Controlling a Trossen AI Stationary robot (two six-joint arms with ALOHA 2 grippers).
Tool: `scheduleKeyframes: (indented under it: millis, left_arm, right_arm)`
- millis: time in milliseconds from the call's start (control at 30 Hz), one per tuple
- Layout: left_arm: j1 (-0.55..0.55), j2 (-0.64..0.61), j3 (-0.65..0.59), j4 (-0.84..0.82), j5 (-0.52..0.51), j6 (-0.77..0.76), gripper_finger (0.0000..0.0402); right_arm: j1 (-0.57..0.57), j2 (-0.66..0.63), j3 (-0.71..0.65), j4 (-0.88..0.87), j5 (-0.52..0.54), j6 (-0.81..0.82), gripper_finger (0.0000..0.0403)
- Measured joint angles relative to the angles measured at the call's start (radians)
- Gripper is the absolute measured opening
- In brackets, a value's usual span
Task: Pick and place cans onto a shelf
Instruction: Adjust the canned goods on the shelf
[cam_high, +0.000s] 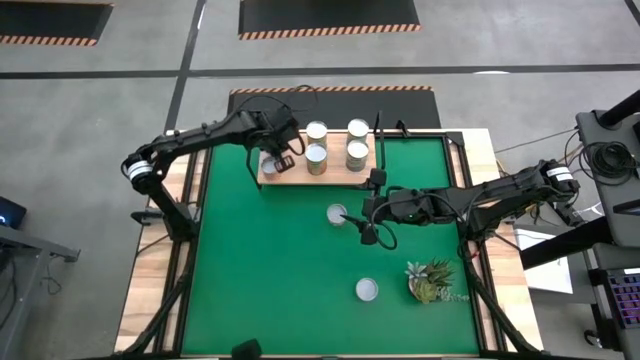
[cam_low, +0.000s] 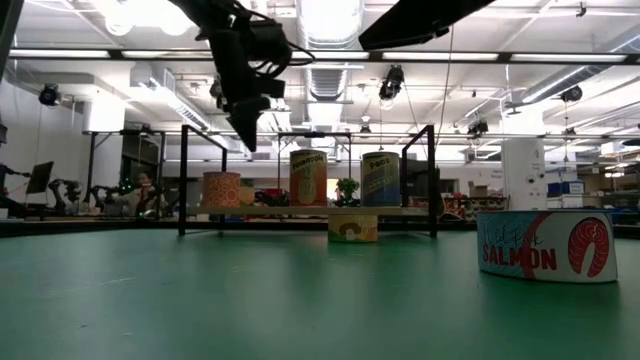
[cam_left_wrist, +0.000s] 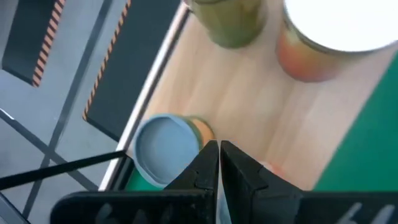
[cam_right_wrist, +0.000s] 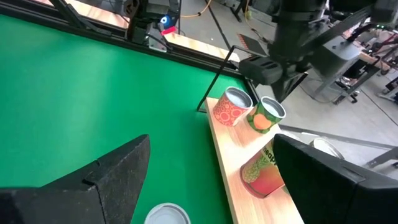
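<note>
My right gripper (cam_high: 352, 224) hangs wide open just beside a round silver-topped tin (cam_high: 337, 213) on the smooth green mat (cam_high: 270, 270). My left gripper (cam_high: 283, 160) is pinched closed over the pale wooden shelf (cam_high: 338, 176), where six cylindrical cans (cam_high: 335, 144) stand. Farther out, a flat salmon tin (cam_high: 367, 290) and a leafy plant (cam_high: 431, 281).

- Green mat (cam_high: 270, 270), plain, across the table.
- Light-wood shelf (cam_high: 290, 178) at 12 o'clock on the mat, thin black brackets.
- Silver-white tops on the cans (cam_high: 316, 131); sides orange-patterned, green, yellow.
- Flat tin (cam_low: 545, 246) at 3 o'clock in the low view: blue-white, red fish, red "SALMON".
- Green-yellow plant (cam_high: 430, 281) at 5 o'clock.
- Black-and-orange hazard stripes (cam_high: 330, 32) on the grey floor.
</note>
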Motion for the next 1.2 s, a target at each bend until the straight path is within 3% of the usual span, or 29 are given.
scheduleKeyframes:
  millis: [500,767,900,1100,1200]
  left_arm:
    - [-0.03,-0.038,-0.006,0.031,0.002,-0.058,0.0]
    - [-0.094,-0.144,-0.108,0.118,0.004,-0.071,0.0]
    - [-0.104,-0.199,-0.201,0.212,0.005,-0.064,0.0]
    - [-0.102,-0.237,-0.318,0.479,0.007,0.016,0.0]
    - [-0.101,-0.224,-0.335,0.605,0.089,0.062,0.0]
  right_arm:
    - [0.0,0.0,0.0,-0.019,0.008,0.009,0.0326]
    - [0.0,-0.001,0.0,-0.023,0.008,0.017,0.0326]
    - [0.0,-0.001,0.0,-0.022,0.008,0.018,0.0326]
    - [0.0,-0.001,0.0,-0.022,0.008,0.018,0.0326]
    - [0.0,-0.001,0.0,-0.022,0.008,0.018,0.0326]
